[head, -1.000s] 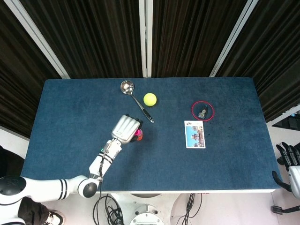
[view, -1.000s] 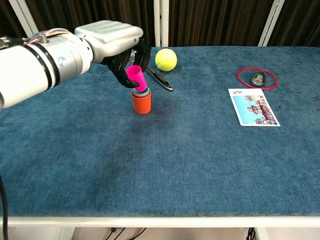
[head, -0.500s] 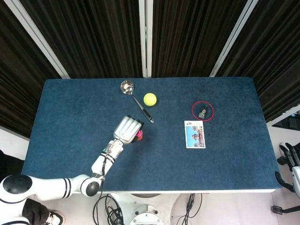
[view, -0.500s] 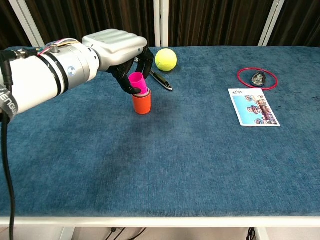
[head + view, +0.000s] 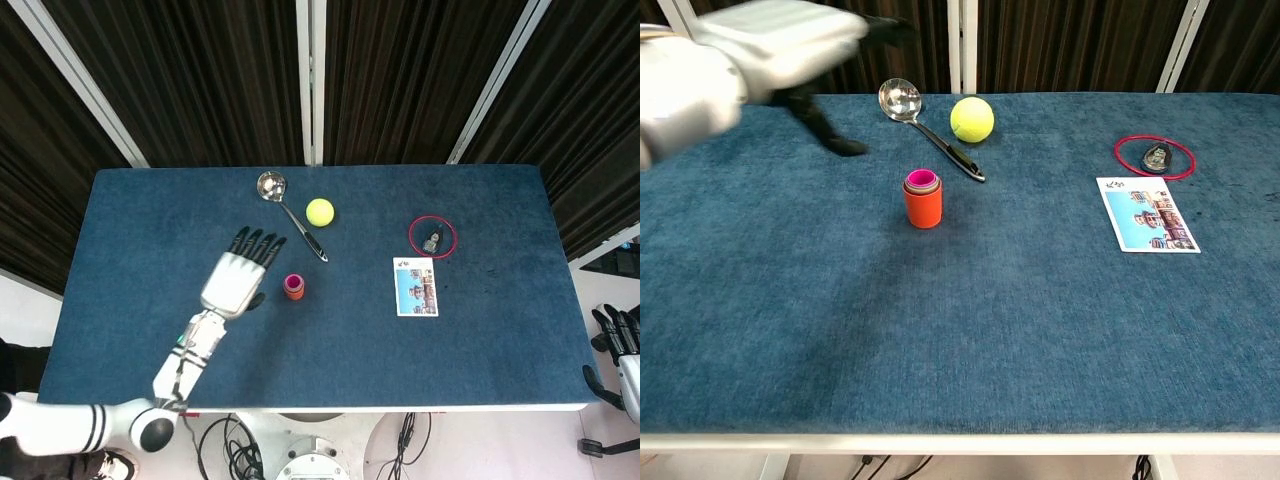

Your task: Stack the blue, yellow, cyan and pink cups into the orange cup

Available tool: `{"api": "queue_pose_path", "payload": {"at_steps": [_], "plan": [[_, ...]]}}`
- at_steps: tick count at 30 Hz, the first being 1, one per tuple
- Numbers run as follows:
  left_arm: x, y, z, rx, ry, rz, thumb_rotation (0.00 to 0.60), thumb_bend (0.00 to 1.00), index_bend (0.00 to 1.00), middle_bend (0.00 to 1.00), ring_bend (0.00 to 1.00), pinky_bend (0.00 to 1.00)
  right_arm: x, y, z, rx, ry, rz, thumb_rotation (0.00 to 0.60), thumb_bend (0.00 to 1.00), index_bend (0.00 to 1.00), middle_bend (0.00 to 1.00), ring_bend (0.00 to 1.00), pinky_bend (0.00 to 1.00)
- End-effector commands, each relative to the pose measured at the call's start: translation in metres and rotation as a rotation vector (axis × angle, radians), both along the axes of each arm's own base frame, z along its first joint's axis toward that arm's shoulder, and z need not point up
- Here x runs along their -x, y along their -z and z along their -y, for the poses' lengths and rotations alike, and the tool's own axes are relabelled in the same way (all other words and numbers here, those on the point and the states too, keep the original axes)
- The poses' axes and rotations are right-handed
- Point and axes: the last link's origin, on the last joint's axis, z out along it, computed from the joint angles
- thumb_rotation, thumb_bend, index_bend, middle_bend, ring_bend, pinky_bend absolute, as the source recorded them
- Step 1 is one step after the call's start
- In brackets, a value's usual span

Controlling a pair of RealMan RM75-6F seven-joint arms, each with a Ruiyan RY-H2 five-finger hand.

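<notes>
The orange cup (image 5: 923, 208) stands upright on the blue table, left of centre. Nested in it sits the pink cup (image 5: 921, 179), with thin rims of other cups just showing around it. In the head view the same stack, the orange cup (image 5: 294, 290) topped by the pink cup (image 5: 294, 282), stands apart from my left hand (image 5: 238, 280), which hovers to its left with fingers spread and nothing in it. The chest view shows my left hand (image 5: 790, 50) blurred at the upper left. My right hand (image 5: 622, 340) hangs off the table's right edge, its fingers partly cut off.
A metal ladle (image 5: 925, 123) and a yellow tennis ball (image 5: 972, 118) lie behind the cup stack. On the right are a picture card (image 5: 1148, 215) and a red ring (image 5: 1139, 171) around a small dark item.
My left hand let go of the pink cup, which now sits lower in the stack. The hand opened and swung away to the left and up.
</notes>
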Motion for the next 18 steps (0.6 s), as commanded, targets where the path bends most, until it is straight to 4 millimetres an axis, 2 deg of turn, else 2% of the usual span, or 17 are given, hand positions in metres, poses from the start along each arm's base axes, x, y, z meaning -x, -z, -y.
{"api": "queue_pose_path", "payload": {"at_steps": [1,6,8,11,14,18], "plan": [[0.060,-0.040,0.051,-0.044,-0.064,0.001,0.600,0.19,0.06,0.08,0.04,0.06,0.000,0.004,0.002,-0.014,-0.010,-0.042,0.600,0.30,0.00,0.00,0.00,0.00],[0.113,-0.071,0.099,-0.146,-0.112,-0.031,0.600,0.16,0.06,0.05,0.01,0.03,-0.007,0.011,0.004,-0.031,-0.035,-0.099,0.600,0.27,0.00,0.00,0.00,0.00],[0.132,-0.079,0.113,-0.163,-0.149,-0.044,0.600,0.13,0.06,0.01,0.00,0.01,-0.010,0.011,0.004,-0.035,-0.042,-0.103,0.600,0.26,0.00,0.00,0.00,0.00],[0.162,-0.092,0.132,-0.164,-0.208,-0.074,0.600,0.10,0.04,0.00,0.00,0.00,-0.015,0.011,0.005,-0.044,-0.055,-0.105,0.600,0.26,0.00,0.00,0.00,0.00],[0.179,-0.097,0.146,-0.148,-0.252,-0.048,0.600,0.09,0.04,0.00,0.00,0.00,-0.020,0.013,0.007,-0.051,-0.070,-0.106,0.600,0.26,0.00,0.00,0.00,0.00],[0.190,-0.099,0.153,-0.152,-0.265,-0.038,0.600,0.09,0.04,0.00,0.00,0.00,-0.026,0.019,0.010,-0.056,-0.086,-0.109,0.600,0.26,0.00,0.00,0.00,0.00]]}}
